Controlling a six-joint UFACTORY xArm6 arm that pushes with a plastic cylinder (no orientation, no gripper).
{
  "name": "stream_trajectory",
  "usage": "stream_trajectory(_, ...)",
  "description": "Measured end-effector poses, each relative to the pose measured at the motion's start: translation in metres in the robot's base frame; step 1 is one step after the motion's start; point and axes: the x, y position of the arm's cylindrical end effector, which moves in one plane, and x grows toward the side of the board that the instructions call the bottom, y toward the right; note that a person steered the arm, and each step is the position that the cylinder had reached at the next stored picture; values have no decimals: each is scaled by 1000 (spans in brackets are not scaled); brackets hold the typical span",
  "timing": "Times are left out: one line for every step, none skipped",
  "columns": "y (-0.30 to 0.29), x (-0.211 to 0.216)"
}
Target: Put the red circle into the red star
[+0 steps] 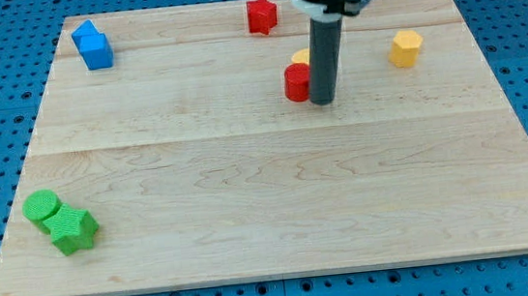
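The board [279, 205] is the biggest thing here: pale wood, smooth, filling most of the view, with blue pegboard around it. It looks slick enough that a small block should slide on it without catching.

My rod comes down from 12 o'clock and ends at my tip [324, 100], which sits on the board just right of centre, high up. There is no hand to open or close; the tip grips nothing and only pushes.

The blue blocks [93, 45] sit at about 10 o'clock on the board, two of them touching. The green pair, a circle [42, 205] touching a star [72, 231], lies at 8 o'clock. A yellow block [406, 48] stands at 2 o'clock; another yellow piece [301, 58] peeks out just behind the rod, shape unclear.

The red star [262, 15] is at 12 o'clock, near the top edge. The red circle [297, 83] is touching my tip, at the tip's 9 o'clock, and the star lies at the circle's 11 o'clock, apart from it.

I judge the circle light, stiff and not fragile. Being round, it will likely roll off the tip if struck off-centre. The contact point should be its 5 o'clock side, square through its middle, toward the star.
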Motion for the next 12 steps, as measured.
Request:
stream_trajectory(-52,-45)
stream_trajectory(-56,-15)
stream_trajectory(-81,-48)
stream_trajectory(-65,-95)
stream_trajectory(-62,-87)
stream_trajectory(-95,-71)
stream_trajectory(-117,-80)
stream_trajectory(-90,-109)
stream_trajectory(-89,-99)
stream_trajectory(-89,-99)
stream_trajectory(-89,-100)
stream_trajectory(-89,-100)
